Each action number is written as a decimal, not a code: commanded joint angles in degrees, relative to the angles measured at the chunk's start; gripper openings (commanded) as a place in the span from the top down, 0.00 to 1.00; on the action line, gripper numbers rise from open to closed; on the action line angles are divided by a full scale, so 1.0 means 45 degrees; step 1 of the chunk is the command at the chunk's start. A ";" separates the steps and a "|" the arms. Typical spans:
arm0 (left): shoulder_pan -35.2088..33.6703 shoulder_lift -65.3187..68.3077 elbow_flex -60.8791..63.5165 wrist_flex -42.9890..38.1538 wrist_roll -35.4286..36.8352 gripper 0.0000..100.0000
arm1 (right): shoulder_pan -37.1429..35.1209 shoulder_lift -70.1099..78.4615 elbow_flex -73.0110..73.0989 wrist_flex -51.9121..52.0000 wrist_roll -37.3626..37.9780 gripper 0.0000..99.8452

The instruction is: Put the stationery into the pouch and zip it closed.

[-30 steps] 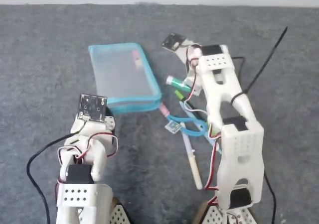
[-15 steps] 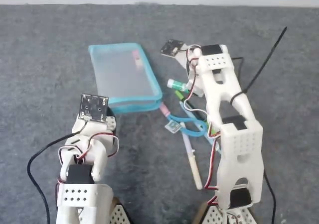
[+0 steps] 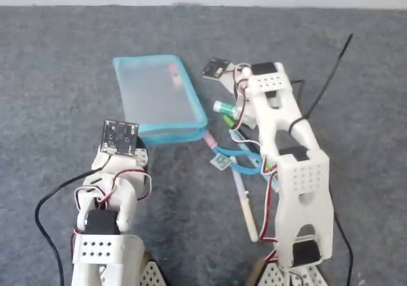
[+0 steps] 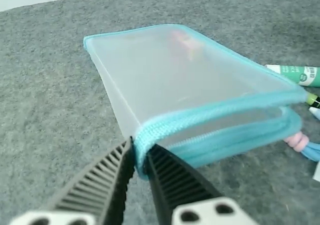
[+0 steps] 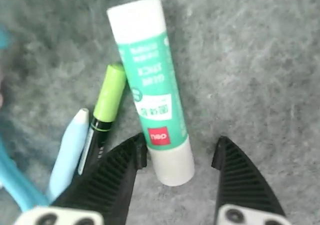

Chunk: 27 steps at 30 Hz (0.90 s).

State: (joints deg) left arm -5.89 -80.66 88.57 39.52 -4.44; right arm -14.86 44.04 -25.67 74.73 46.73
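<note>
The clear pouch [image 3: 159, 98] with teal zipper trim lies flat on the grey mat. My left gripper [image 4: 139, 162] is shut on the trim at the near corner of the pouch [image 4: 185, 90]. A green and white glue stick [image 5: 152, 85] lies to the pouch's right, also visible as a glue stick [image 3: 226, 107] under the right arm. My right gripper [image 5: 180, 152] is open, its fingers on either side of the stick's base end, just above the mat. A green pen [image 5: 105, 110] and a light blue pen [image 5: 67, 150] lie beside the stick.
A blue loop, a long white pen [image 3: 245, 203], a small tag [image 3: 221, 163] and a pink item [image 3: 208, 140] lie between the arms, right of the pouch. A black cable [image 3: 331, 76] trails off to the right. Bare mat lies left of and beyond the pouch.
The right arm's wrist has shifted a little to the left, toward the pouch, over the glue stick. The left arm and the pouch have not moved.
</note>
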 commanded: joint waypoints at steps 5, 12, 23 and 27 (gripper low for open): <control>0.0098 -0.0215 -0.0166 -0.0410 -0.0020 0.99 | -0.0147 0.0029 -0.0430 -0.0166 0.0098 0.95; 0.0078 -0.0195 -0.0147 -0.0430 -0.0020 0.99 | 0.0342 -0.0186 -0.0508 0.1221 -0.1348 0.99; 0.0059 -0.0215 -0.0029 -0.0469 -0.0020 0.99 | 0.1006 -0.6105 -0.0137 0.5363 -0.5255 0.99; 0.0059 -0.0215 -0.0029 -0.0430 -0.0020 0.99 | -0.0147 -0.9328 0.1875 0.5402 -0.6154 0.99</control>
State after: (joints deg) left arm -5.89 -80.66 89.10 39.52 -4.44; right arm -11.52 15.91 -22.07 98.11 21.76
